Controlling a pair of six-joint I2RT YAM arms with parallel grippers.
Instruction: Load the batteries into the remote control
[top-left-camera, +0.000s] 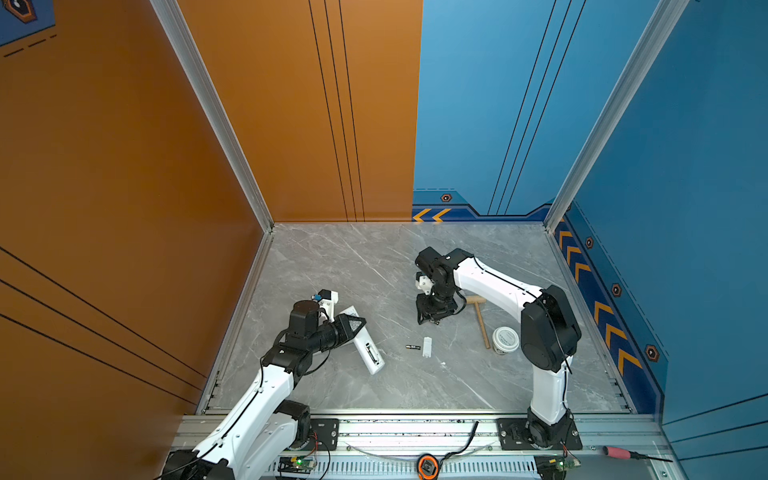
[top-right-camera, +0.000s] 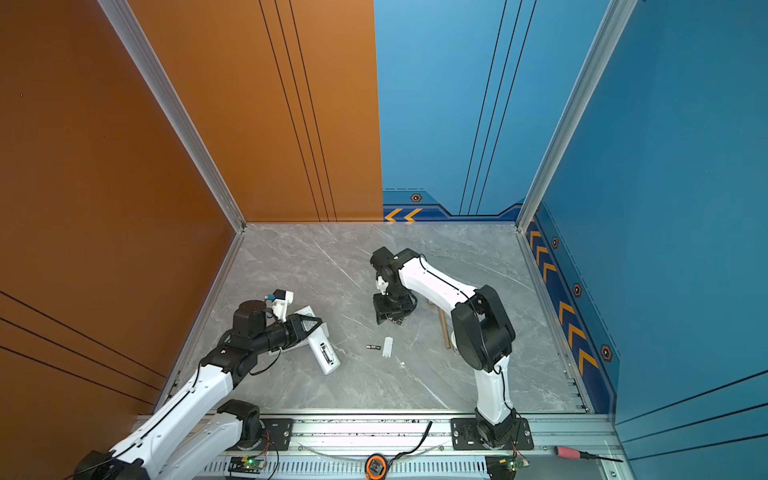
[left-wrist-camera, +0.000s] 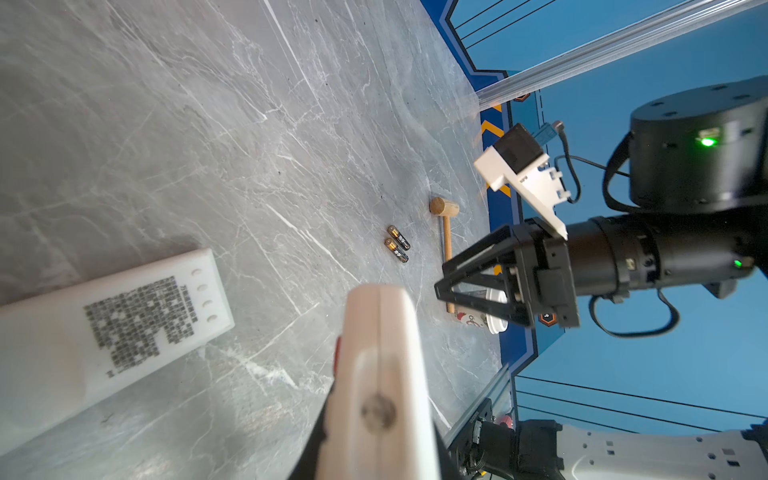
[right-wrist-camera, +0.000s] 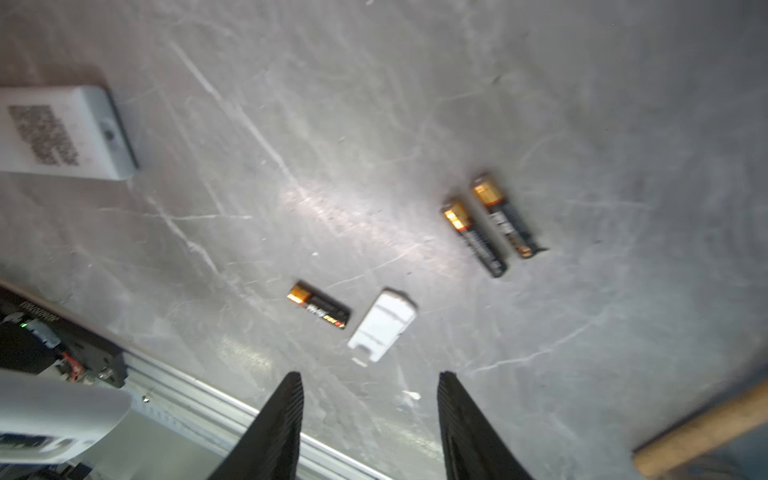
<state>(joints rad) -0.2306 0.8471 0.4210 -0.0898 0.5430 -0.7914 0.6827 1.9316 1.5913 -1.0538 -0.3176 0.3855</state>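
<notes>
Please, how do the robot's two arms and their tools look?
The left arm and right arm have white shells, black joints and thin black cables. The left tool and right tool are black, with triangular frame fingers.

Shows grey veined surface (top-left-camera: 353, 257), orange wall (top-left-camera: 104, 166) along its left edge, blue walls (top-left-camera: 478, 104) right, aluminium posts (top-left-camera: 212, 108) at far corners.
</notes>
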